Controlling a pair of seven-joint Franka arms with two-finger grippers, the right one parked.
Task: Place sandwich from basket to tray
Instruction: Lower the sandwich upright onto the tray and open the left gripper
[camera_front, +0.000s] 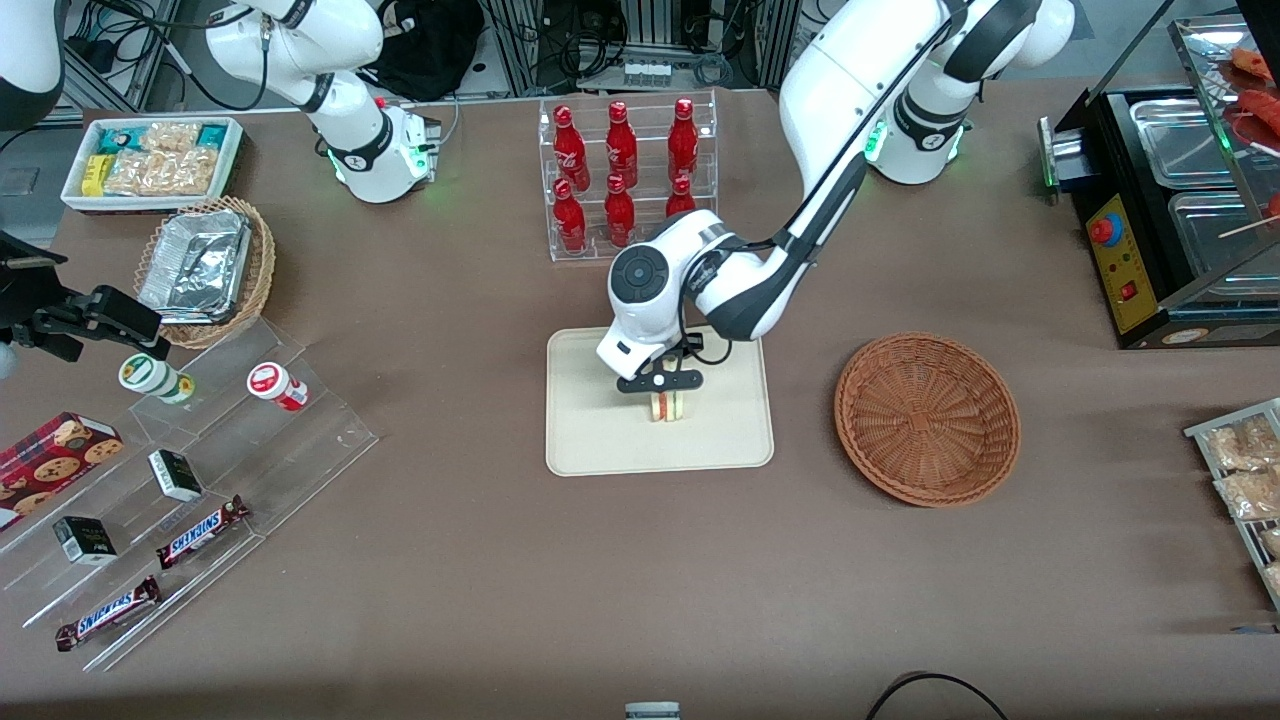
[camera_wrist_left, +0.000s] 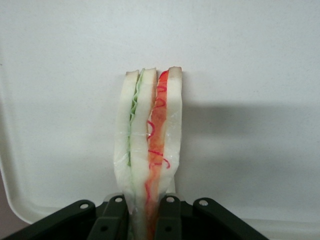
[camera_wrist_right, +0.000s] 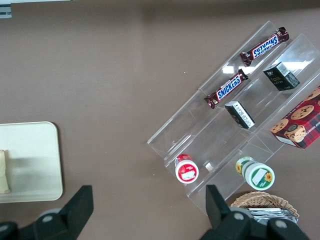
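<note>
Sandwich (camera_front: 668, 406) stands on edge on the tray (camera_front: 590, 440), pinched between the 2 fingers of the gripper (camera_front: 667, 398), which hangs straight down over the tray's middle. In the wrist view the black fingers (camera_wrist_left: 112, 217) press against both bread faces at the near end of the sandwich (camera_wrist_left: 149, 140), so the gripper is clenched on it. From there the wedge runs away from the fingers along the cream tray surface (camera_wrist_left: 250, 60), its cut edge showing 3 pale bread slices with green filling in 1 gap and red filling in the other. Its shadow falls on the tray just beside it.

Seen from the front, the sandwich sits near the tray's centre, slightly farther from the camera than the tray's near rim, and directly under the arm's white wrist. The basket (camera_front: 927, 417) lies on the brown table (camera_front: 500, 580) beside the tray, toward the working arm's end, apart from it, and holds nothing. A rack of 6 red bottles (camera_front: 622, 170) stands farther from the camera than the tray.
</note>
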